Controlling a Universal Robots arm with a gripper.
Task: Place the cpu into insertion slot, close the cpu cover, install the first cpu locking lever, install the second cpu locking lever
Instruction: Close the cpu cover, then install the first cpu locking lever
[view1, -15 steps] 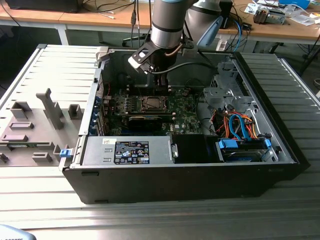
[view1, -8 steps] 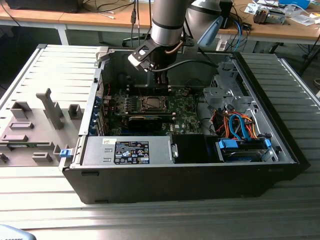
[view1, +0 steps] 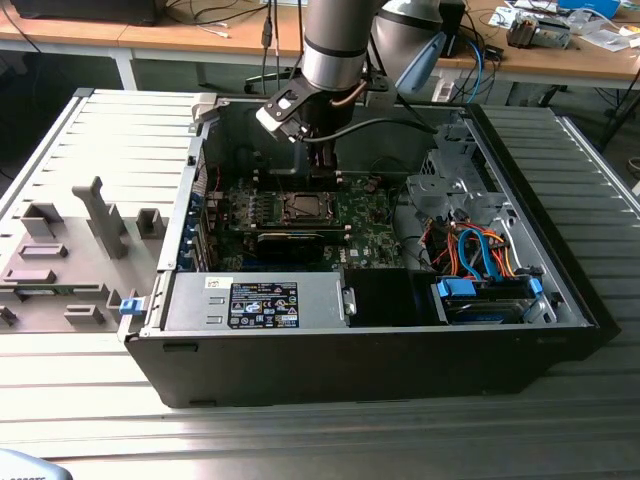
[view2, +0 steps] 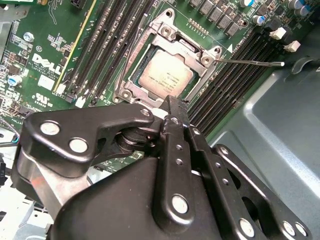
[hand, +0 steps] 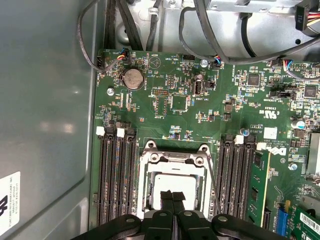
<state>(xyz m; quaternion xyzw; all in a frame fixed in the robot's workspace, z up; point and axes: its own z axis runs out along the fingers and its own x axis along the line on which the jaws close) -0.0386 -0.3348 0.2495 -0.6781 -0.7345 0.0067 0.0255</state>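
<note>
The exterior view stands high and well back. It looks down into the open computer case (view1: 370, 365) lying on the ribbed surface (view1: 300, 440). The arm (view1: 335, 45) enters there at twelve o'clock, and the motherboard (view1: 300, 215) sits just off centre toward eleven. The first wrist view looks straight down on the motherboard (hand: 175, 100) from near, past the end effector (hand: 172, 196). The second wrist view is closer and tilted, behind the end effector (view2: 173, 104). Both wrist views share the cpu (hand: 172, 181) (view2: 165, 77) and the memory slots (hand: 117, 175) (view2: 100, 45) on either side of it. The exterior view seems to catch the cpu too, very small.
</note>
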